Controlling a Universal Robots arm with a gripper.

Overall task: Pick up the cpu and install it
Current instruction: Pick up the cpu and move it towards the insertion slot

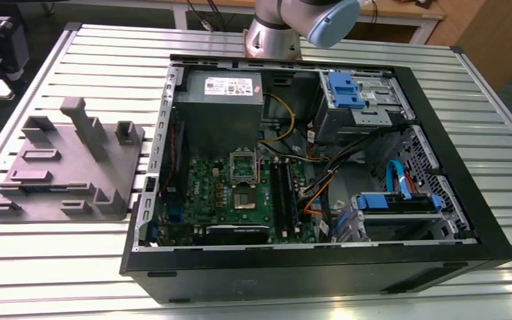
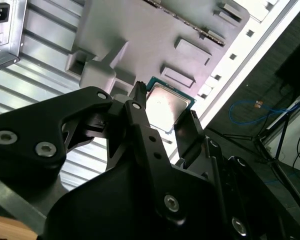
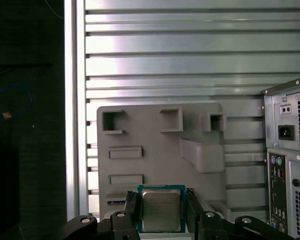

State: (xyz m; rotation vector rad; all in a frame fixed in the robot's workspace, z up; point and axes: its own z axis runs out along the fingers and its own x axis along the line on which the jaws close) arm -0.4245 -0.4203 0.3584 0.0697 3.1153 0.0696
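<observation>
**Cpu in the grip, install outstanding**

The cpu (image 3: 161, 212) is pinched by two opposite edges between the fingers of the gripper (image 3: 161, 196). In both wrist views it is held in the air, well apart from the grey tray (image 3: 155, 130) below. The pick-up is judged done. In the exterior view the socket (image 1: 243, 167) inside the open computer case (image 1: 327, 270) appears unfilled, so the installing is judged wholly left

Glare on table (image 3: 190, 65); pincer (image 2: 164, 102) seemingly soft-focused
</observation>
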